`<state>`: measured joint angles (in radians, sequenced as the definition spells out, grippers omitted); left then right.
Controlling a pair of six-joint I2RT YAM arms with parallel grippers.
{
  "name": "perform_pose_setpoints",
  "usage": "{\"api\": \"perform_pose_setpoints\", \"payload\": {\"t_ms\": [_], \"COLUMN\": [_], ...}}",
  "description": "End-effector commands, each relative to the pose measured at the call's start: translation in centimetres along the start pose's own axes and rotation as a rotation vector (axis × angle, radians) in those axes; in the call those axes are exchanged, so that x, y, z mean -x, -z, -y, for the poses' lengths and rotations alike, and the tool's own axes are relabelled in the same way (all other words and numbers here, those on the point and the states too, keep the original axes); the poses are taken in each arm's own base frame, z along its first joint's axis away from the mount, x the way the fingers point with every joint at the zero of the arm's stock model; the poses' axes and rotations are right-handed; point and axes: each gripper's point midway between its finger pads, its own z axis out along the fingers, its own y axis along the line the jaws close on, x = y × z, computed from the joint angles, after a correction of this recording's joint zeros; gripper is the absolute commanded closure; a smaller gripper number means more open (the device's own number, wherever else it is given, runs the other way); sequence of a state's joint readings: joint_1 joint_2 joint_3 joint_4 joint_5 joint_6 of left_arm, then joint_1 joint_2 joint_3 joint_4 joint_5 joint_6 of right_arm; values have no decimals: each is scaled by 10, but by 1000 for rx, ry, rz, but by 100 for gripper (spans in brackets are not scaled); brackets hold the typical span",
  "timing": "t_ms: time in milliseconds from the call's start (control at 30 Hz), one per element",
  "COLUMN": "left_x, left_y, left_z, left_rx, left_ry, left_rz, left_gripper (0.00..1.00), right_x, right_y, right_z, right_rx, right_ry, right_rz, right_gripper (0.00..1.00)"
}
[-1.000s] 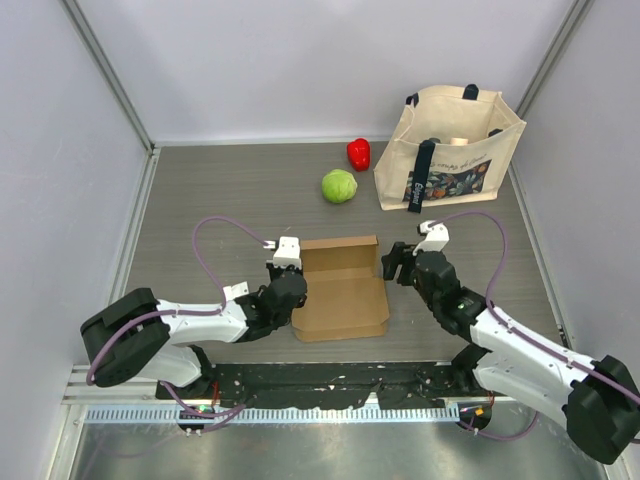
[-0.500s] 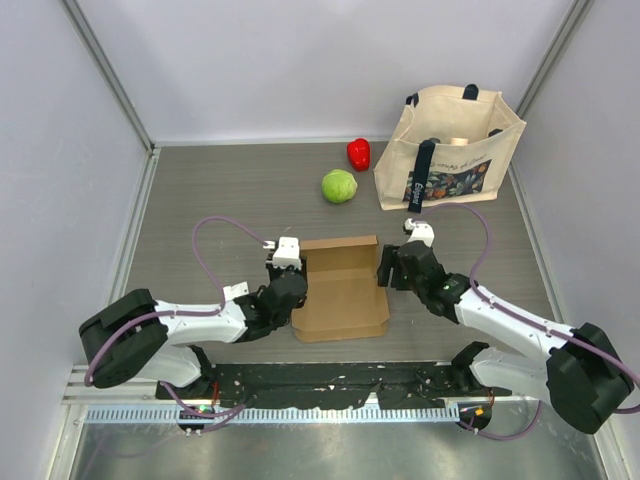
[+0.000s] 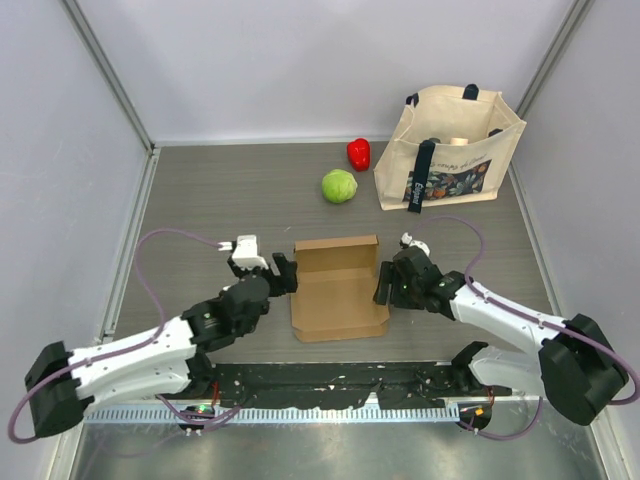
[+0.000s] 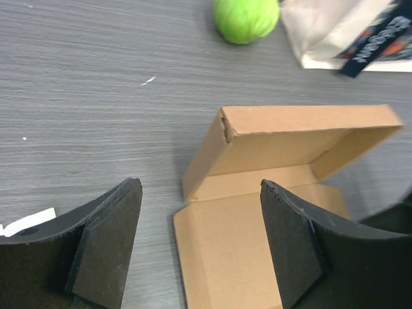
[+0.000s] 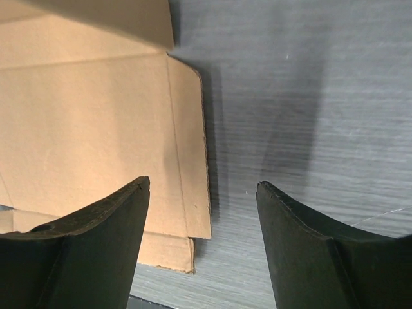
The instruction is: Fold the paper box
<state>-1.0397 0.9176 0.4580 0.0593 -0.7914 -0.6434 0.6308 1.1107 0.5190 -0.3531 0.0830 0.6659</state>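
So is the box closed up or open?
Open. The box shows its bare inside from above; far wall up, nothing covering it.

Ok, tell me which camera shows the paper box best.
Top external: the whole paper box is visible, floor flat, back wall raised. The left wrist view shows the back wall well but cuts off the near part; the right wrist view shows only the floor panel, two flaps and a bit of the back wall.

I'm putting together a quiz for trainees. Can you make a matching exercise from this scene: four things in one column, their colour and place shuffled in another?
1 paper box
2 tote bag
3 pepper
4 cabbage

A green, round
B beige, far right
C brown, partly folded
D red, left of the tote bag

Pairs: 1-C, 2-B, 3-D, 4-A
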Motion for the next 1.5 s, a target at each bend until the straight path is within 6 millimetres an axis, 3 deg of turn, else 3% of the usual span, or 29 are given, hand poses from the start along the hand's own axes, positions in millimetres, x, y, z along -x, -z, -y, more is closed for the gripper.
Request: {"api": "perform_pose_setpoints", "payload": {"t_ms": [0, 67, 267, 333, 367, 433, 467, 633, 667, 700, 867, 900, 967, 1000, 1200, 1300, 1400, 1467], "left_x": [-13, -13, -21, -43, -40, -66, -63, -89, -97, -102, -128, -143, -150, -164, -170, -171, -174, -171], "left_y": [33, 44, 84, 84, 85, 88, 86, 83, 80, 82, 78, 77, 76, 78, 66, 58, 51, 48], "left_z": [10, 19, 83, 93, 103, 109, 113, 133, 136, 139, 144, 141, 142, 140, 134, 129, 125, 124], "left_rx": [-172, -255, -621, -638, -647, -653, -630, -662, -656, -664, -647, -641, -638, -636, -516, -464, -406, -366], "left_ry": [81, 100, 49, -66, -106, -289, -333, -565, -604, -642, -890, -954, -1038, -1096, -1234, -1288, -1349, -1376], "left_rz": [-121, -148, -304, -368, -363, -397, -378, -390, -400, -399, -415, -440, -448, -465, -378, -346, -317, -281], "left_gripper": [25, 28, 28, 27, 27, 27, 27, 24, 20, 17, 6, 5, 5, 5, 7, 14, 28, 43], "right_x": [-21, -16, -14, -13, -10, -13, -10, -9, -8, -9, -6, -9, -10, -11, -12, -16, -15, -13], "right_y": [-4, -6, -15, -19, -20, -22, -23, -18, -17, -16, -12, -10, -9, -7, -3, 0, 3, 6], "right_z": [1, -4, -4, -4, -7, -3, -6, -7, -7, -6, -7, -12, -14, -17, -24, -30, -35, -37], "right_rx": [12, 44, 66, 80, 94, 94, 110, 153, 160, 160, 178, 205, 217, 231, 278, 310, 333, 345], "right_ry": [-47, -62, -71, -78, -86, -101, -107, -184, -195, -204, -261, -268, -295, -302, -337, -343, -348, -348], "right_rz": [-80, -50, -10, 6, 26, 32, 48, 94, 99, 102, 112, 89, 80, 71, 30, -2, -13, -7], "right_gripper": [30, 31, 37, 39, 40, 43, 43, 58, 62, 76, 99, 99, 99, 99, 99, 99, 99, 99]}}
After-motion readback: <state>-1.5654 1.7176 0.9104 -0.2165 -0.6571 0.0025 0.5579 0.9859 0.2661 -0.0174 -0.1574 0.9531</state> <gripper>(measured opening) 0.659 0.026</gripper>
